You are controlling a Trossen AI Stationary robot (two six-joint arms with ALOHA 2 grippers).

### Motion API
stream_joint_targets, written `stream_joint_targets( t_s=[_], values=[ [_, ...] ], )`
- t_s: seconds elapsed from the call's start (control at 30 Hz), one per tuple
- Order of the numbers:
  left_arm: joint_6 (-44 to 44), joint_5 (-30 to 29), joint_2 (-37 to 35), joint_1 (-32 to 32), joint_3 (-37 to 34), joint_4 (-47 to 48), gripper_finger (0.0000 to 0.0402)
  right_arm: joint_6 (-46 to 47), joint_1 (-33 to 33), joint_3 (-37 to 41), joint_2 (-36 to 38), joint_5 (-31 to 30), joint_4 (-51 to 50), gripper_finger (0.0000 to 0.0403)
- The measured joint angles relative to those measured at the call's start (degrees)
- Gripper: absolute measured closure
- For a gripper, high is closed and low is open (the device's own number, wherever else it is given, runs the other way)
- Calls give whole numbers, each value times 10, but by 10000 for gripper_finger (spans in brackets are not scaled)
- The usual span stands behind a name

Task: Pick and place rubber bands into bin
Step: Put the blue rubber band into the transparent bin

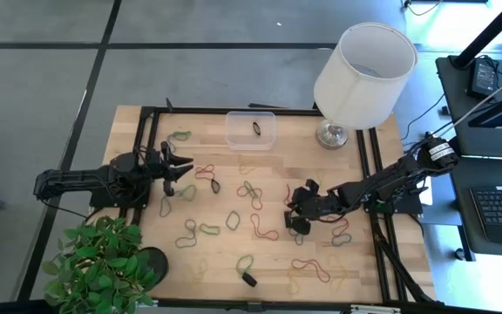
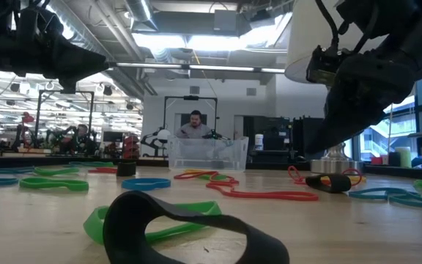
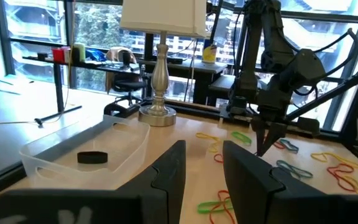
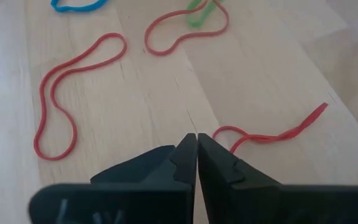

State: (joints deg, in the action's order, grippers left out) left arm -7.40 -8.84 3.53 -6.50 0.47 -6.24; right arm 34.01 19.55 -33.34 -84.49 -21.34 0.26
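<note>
Black band (image 2: pixel 189 227) nearest on pale wood table (image 1: pixel 225 262), right tool (image 4: pixel 196 163) pinched together, left tool (image 3: pixel 201 180) narrowly parted, person seated behind bin (image 2: pixel 207 152)

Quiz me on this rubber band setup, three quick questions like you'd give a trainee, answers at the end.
1. True or false: the bin holds exactly one black rubber band.
2. Which has its fingers shut: A, the left pincer, or B, the right pincer?
3. Fill in: on the right arm's side of the bin stands a white-shaded ____.

Key: 1 true. 2 B; the left pincer is open. 3 lamp.
</note>
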Motion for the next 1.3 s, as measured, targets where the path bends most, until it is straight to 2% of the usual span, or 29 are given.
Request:
stream_joint_targets(
  t_s=[0.23, 0.37, 0.47, 0.57, 0.63, 0.73, 0.83, 1.03, 1.2, 1.3],
  values=[
    [-1, -6, 0, 0, 0, 0, 300, -19, 0, 0, 0, 0, 0, 384],
    [10, -47, 0, 0, 0, -15, 300, -64, -1, 0, 0, 0, 3, 384],
    [9, -57, 0, 0, 5, -37, 300, -92, -8, 0, 0, 0, 11, 384],
    [24, -69, 9, 0, 42, -4, 310, -105, -13, 0, 0, 0, 12, 384],
    [26, -106, 32, 0, 76, 56, 322, -115, -14, 0, 0, -1, 12, 384],
    [23, -160, 92, 0, 137, 127, 339, -119, -14, 0, 0, 0, 12, 384],
    [11, -187, 173, -1, 208, 197, 342, -120, -14, 0, 0, 0, 12, 384],
    [-32, -222, 371, -48, 352, 350, 301, -120, -14, 0, 0, 0, 12, 384],
    [-84, -180, 517, -136, 447, 467, 246, -120, -14, 0, 0, 0, 12, 384],
    [-134, -149, 588, -201, 476, 536, 221, -120, -14, 0, 0, 0, 13, 384]
  ],
)
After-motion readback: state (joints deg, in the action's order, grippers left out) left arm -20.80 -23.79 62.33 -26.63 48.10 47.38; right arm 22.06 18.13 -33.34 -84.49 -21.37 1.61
